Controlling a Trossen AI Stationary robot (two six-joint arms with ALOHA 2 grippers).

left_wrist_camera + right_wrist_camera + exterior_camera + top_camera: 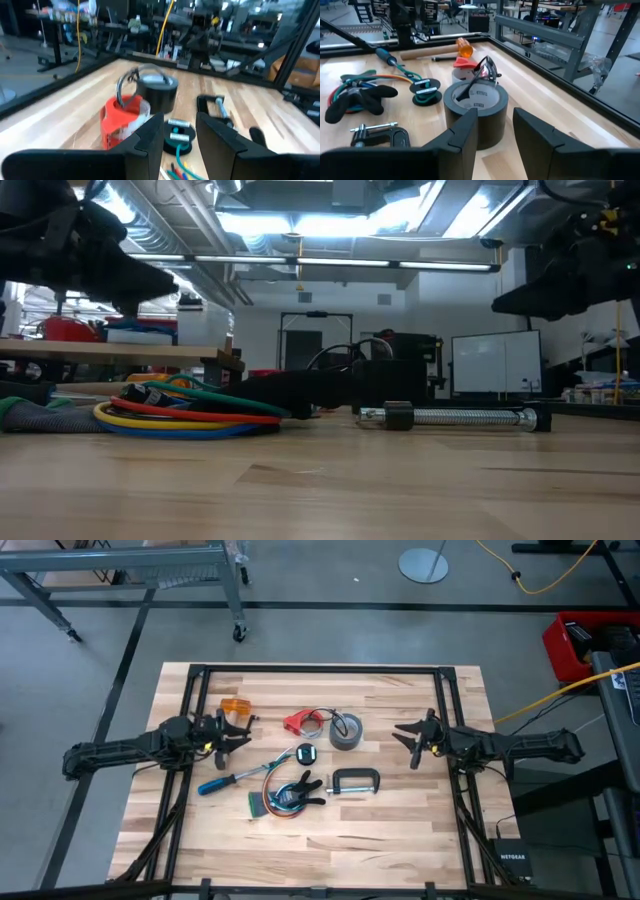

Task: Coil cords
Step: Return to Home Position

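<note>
- Looped multicoloured wire bundle: seven o'clock of table centre. Light and floppy, so you should pinch its gathered strands.
- Left gripper, right gripper: fingers apart, empty.

Around the tape roll
Beside it, left-arm side, the red tape dispenser; before it, spool, clamp and cord bundle.
</note>
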